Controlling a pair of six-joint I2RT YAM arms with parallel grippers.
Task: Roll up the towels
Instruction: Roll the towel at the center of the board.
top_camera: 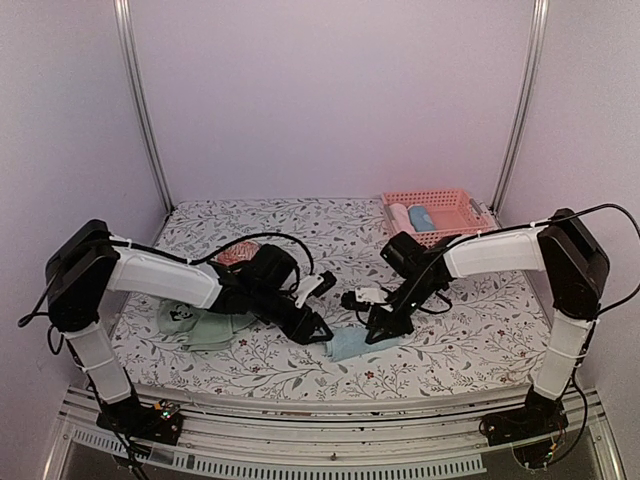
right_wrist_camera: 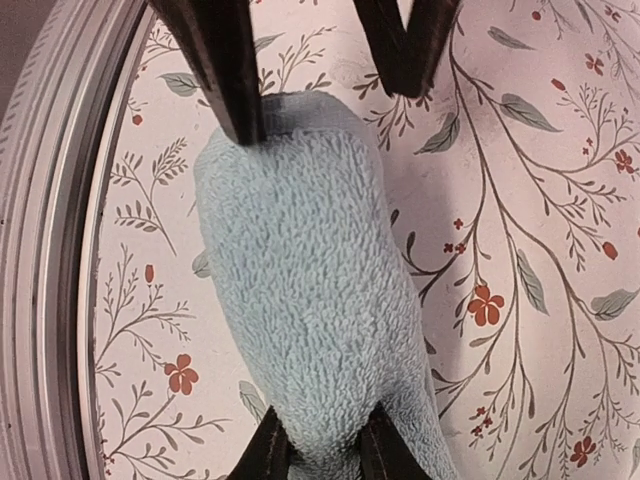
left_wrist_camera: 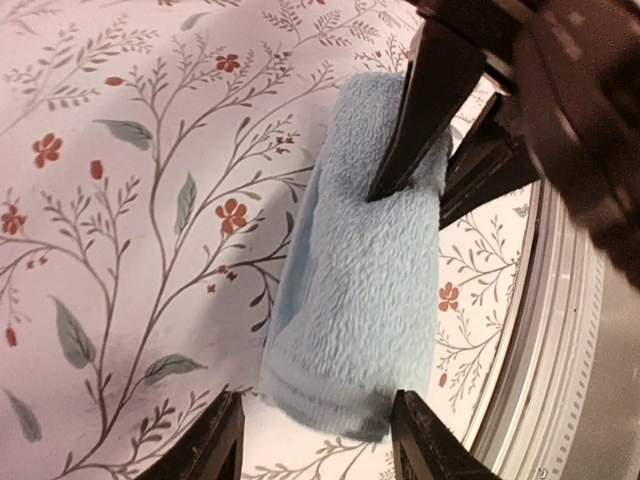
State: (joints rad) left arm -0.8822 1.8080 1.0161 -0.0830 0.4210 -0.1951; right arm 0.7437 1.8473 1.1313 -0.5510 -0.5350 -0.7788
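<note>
Arms meet low over towel (right gripper seemingly pinching it).

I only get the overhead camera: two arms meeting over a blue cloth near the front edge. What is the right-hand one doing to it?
Observer: In its wrist view, the right end effector is shut on the blue towel near its middle, pinching it.
Operator: And the other arm?
Observer: The left end effector is open, its fingers standing either side of one end of the towel.
</note>
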